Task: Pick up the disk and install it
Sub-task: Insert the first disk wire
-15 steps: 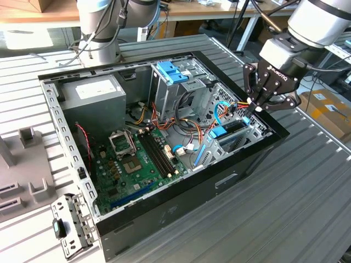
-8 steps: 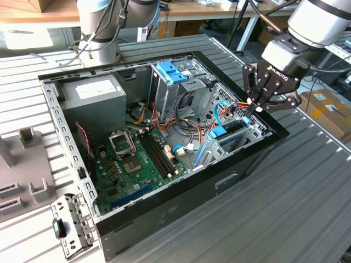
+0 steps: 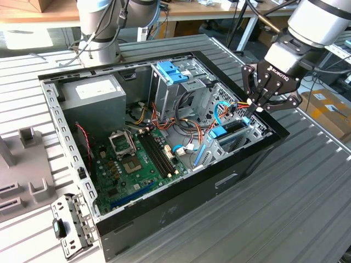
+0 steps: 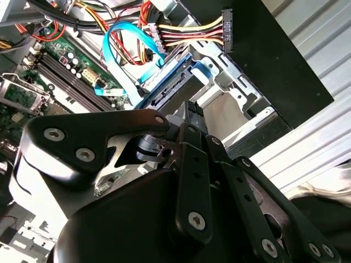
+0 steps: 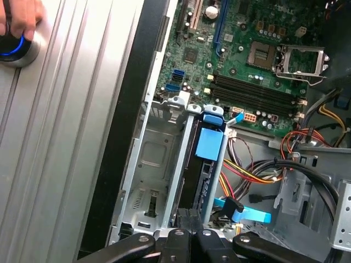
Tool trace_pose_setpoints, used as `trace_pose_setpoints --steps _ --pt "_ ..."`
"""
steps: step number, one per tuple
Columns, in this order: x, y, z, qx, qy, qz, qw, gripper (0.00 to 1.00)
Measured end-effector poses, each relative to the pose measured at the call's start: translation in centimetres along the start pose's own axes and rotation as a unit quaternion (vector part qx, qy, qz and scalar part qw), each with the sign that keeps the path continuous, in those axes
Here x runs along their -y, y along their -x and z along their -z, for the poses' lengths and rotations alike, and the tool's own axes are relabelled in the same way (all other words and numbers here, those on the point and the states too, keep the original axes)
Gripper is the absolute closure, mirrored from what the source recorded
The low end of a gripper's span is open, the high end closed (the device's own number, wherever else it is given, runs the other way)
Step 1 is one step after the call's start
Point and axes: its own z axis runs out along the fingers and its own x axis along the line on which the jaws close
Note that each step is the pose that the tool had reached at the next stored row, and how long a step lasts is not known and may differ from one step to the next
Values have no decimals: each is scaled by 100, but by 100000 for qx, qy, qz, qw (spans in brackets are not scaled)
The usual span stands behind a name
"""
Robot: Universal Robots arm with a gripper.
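Entry: my jaws (image 3: 256, 105) hang over the drive cage at the corner of the open computer case (image 3: 241, 164) nearest the exterior view's right. The disk (image 5: 204, 164) stands on edge in the metal bay (image 5: 151, 159), its blue rail (image 5: 211, 143) facing up in the first wrist view, seated between the cage walls.

Jaw state: drawn together, tips meeting at the disk's near end. Whether they pinch that edge or merely press on it, I cannot tell; the contact is hidden under my own fingers (image 4: 189, 164) in the second wrist view.

Position: the disk lies directly beneath and ahead of my jaws, running away from them toward the motherboard (image 5: 258, 60).

Risks, judged:
- The light-blue data cable (image 4: 118, 49) and the coloured power wires (image 4: 186, 27) lie just beside the bay; they could snag on my fingers.
- If the disk sits slightly skewed in its rails, any push would jam it instead of seating it.
- A person's hand (image 5: 19, 19) rests on a lit button on the bench (image 5: 66, 137), well apart from the case.
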Motion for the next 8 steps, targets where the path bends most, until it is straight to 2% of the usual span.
trace_pose_setpoints --steps 6,7,8 --pt "0 0 0 -107 93 2378 99972 89" --pt "0 0 0 -208 178 4572 99895 89" --pt "0 0 0 -228 196 5030 99873 89"
